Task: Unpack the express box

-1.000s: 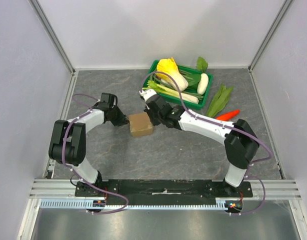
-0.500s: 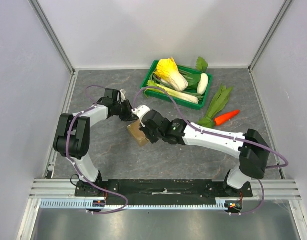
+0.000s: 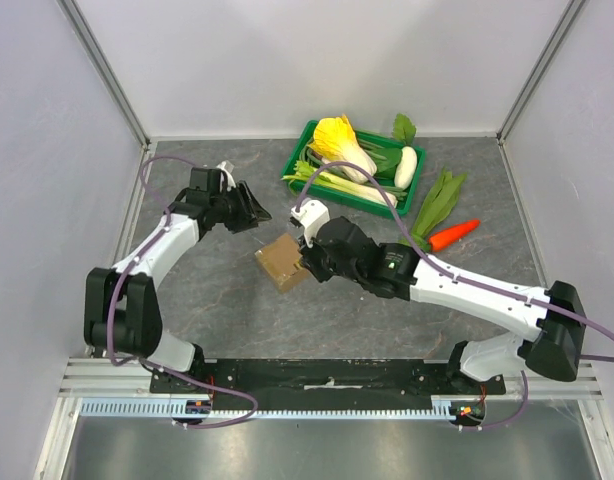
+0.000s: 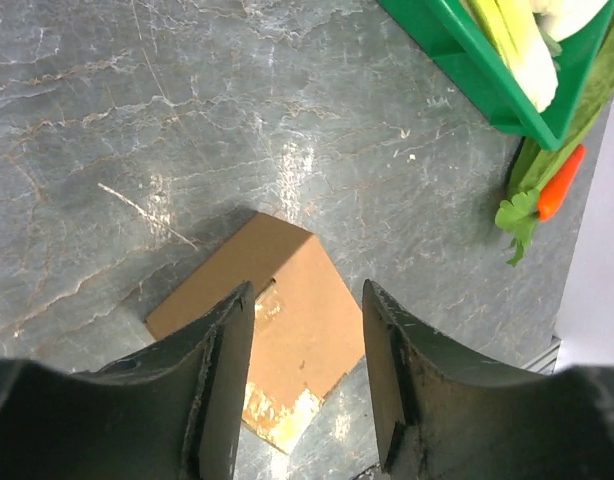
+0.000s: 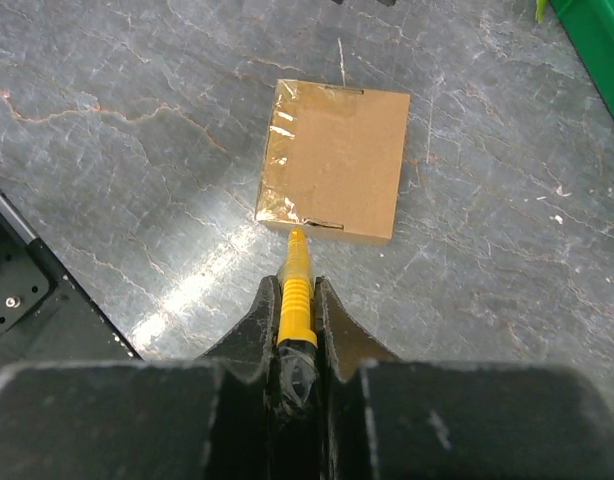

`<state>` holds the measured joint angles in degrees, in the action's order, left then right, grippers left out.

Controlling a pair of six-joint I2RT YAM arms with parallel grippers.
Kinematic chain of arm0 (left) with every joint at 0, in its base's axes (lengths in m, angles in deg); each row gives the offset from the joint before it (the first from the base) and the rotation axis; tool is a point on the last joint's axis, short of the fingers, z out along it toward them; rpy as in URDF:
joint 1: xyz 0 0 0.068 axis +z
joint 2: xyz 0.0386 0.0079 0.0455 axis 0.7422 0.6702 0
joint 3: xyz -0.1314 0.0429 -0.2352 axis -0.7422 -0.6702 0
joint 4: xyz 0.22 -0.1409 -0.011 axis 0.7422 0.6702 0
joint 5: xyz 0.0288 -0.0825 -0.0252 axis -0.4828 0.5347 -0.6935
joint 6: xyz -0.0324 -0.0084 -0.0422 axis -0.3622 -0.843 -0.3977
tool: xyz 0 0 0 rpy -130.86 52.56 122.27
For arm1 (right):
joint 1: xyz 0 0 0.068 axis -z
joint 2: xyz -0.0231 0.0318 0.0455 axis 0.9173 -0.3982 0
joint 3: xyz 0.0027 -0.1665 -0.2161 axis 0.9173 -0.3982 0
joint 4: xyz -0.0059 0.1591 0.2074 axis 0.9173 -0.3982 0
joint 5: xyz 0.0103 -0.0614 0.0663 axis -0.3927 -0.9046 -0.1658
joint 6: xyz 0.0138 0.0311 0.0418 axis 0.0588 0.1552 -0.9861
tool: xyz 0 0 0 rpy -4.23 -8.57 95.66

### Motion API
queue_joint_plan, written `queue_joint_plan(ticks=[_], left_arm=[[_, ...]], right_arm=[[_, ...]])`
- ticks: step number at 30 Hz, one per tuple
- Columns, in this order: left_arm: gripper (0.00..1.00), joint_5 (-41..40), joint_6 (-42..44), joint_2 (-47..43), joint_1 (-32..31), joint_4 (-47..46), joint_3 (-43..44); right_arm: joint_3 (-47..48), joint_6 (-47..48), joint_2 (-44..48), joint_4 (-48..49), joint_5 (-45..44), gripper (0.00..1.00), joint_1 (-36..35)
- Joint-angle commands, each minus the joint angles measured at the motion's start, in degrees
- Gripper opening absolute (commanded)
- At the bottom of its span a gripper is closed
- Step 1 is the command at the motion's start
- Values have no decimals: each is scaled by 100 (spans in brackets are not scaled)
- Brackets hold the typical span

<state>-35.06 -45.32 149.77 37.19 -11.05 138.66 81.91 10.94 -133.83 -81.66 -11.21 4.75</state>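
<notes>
While the left gripper point(image 3: 255, 212) hangs with its two fingers apart and nothing between them, one box point(image 3: 283, 264) lies flat on the table point(image 3: 207, 300), near it and to its right. One yellow tool point(image 5: 296, 258), clamped between the right gripper's point(image 5: 294, 292) two fingers, hovers above the box's edge with its tip. Farther right are one green crate point(image 3: 298, 150) of vegetables, one leafy bunch point(image 3: 439, 200) and one carrot point(image 3: 453, 233).

**A:** From above, we lose the express box's point(image 3: 280, 265) right edge under the right gripper point(image 3: 307, 267).

**B:** On the left wrist view, the left gripper point(image 4: 307, 287) covers its near corners, and the green crate point(image 4: 457, 50) runs off-frame.

**A:** Does the yellow tool point(image 5: 295, 272) touch the cardboard? It doesn't.
</notes>
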Motion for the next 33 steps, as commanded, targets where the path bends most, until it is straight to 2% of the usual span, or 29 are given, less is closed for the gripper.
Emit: queue_joint_plan(ticks=[1,6,10,14,20,33], left_arm=[[54,88,-13,-381,0,286,-305],[54,186,-13,-496,-53,259,-832],[53,90,101,-461,-105,294,-921],[52,-156,163,-443,-150,356,-938],[45,-262,242,-109,-185,400,-912],[42,-368,356,40,-255,444,-895]], right_arm=[[-548,-81,-12,1396,41,0,-19],[-699,-72,-389,2233,-38,0,-19],[-594,-125,-724,2655,-38,0,-27],[-462,-107,-1048,2770,-73,0,-18],[-330,-151,-1427,2937,-64,0,-18],[-189,-265,-1699,2894,-99,0,-18]])
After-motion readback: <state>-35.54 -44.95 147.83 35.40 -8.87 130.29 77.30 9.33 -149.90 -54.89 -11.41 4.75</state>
